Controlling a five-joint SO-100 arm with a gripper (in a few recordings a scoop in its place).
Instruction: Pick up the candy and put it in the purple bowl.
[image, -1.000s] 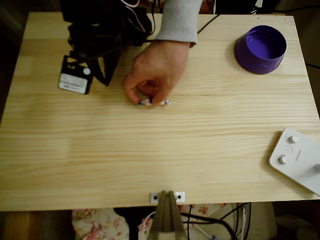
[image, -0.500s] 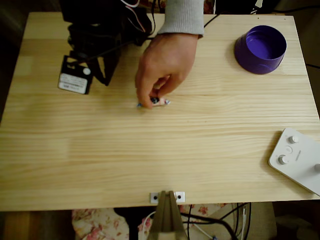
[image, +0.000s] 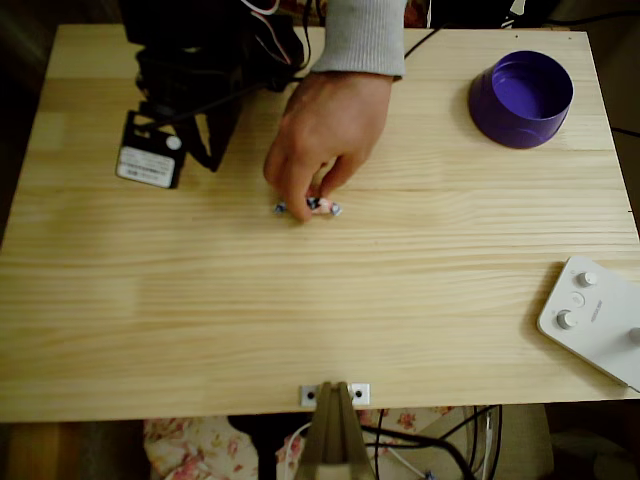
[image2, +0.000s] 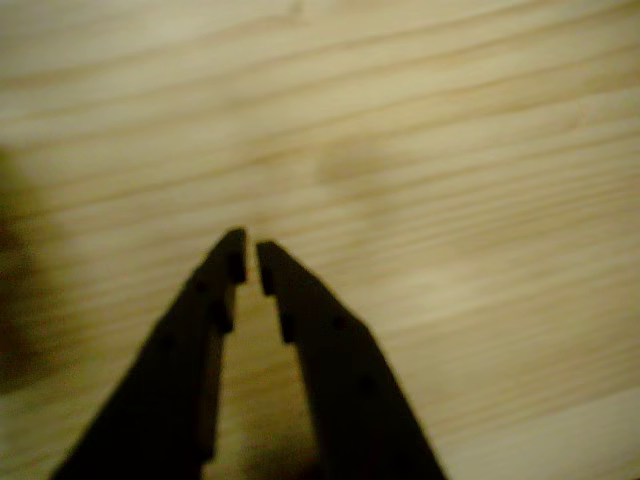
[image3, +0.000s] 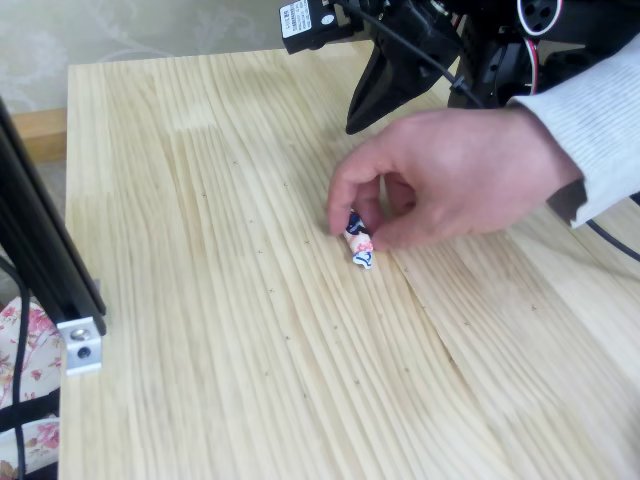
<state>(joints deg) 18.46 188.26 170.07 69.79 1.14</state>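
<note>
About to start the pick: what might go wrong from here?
1. A person's hand is on the candy; moving the arm now could hit it.
2. The gripper has its jaws nearly closed, so they must open before closing around the candy.
3. The purple bowl sits far across the table, so the tiny candy might slip on the way.

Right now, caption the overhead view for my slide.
A person's hand pinches the candy mid-table while the purple bowl waits in the far-right corner.

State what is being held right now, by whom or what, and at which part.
The black two-finger gripper holds nothing, its jaws nearly closed over bare wood. A person's hand pinches the small wrapped candy at its middle on the light wooden table, its twisted ends sticking out.
</note>
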